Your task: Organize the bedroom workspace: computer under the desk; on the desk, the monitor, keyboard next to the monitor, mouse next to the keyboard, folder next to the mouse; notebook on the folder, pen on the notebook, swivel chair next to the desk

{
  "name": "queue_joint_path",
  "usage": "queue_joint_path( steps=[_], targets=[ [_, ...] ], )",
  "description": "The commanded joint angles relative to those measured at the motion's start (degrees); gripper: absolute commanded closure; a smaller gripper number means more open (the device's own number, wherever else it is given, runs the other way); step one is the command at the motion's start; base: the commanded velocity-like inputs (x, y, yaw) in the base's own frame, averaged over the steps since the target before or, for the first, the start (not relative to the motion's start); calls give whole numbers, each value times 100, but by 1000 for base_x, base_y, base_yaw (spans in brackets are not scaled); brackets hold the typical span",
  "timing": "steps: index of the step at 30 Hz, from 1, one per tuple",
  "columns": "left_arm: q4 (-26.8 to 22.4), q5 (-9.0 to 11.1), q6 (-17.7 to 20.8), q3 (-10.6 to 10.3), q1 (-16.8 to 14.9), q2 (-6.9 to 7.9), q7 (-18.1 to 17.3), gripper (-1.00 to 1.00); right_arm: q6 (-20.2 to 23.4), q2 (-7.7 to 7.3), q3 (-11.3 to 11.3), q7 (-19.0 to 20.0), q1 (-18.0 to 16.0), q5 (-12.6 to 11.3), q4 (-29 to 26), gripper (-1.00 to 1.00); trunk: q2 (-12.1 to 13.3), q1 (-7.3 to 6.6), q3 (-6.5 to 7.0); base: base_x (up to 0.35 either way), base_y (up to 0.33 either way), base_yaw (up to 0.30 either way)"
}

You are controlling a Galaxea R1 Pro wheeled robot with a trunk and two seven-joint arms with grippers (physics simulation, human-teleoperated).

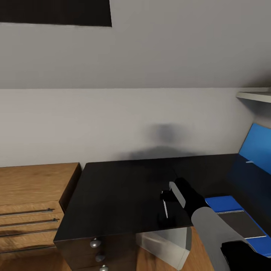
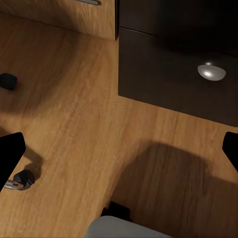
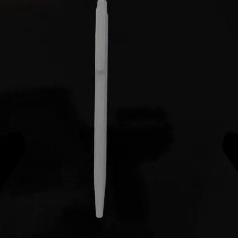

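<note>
Reaching over the black bench (image 1: 120,195), the right gripper (image 1: 167,201) hangs just above the white pen (image 1: 165,209), its jaws spread wide to either side of it. The pen lies flat near the front edge; the blue folder (image 1: 222,203) lies beside. The left gripper (image 2: 119,148) gapes empty over the wood floor (image 2: 74,124).
</note>
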Motion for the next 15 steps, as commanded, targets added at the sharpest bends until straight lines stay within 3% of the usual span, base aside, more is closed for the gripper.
queue_joint_path(
  steps=[1,7,15],
  targets=[
    [-12,54,-2,-13,4,0,-9,-100,13,-2,23,-54,-4,-60,-3,-100,-4,0,-5,0,0,0],
    [-12,57,-2,-13,4,-1,-7,-100,4,-2,23,-54,-2,-62,0,-100,-4,0,-5,0,0,0],
    [-12,79,-4,-13,4,3,-5,-100,-17,-2,28,-54,-5,-62,1,-100,-204,110,-95,0,0,0]
  ],
)
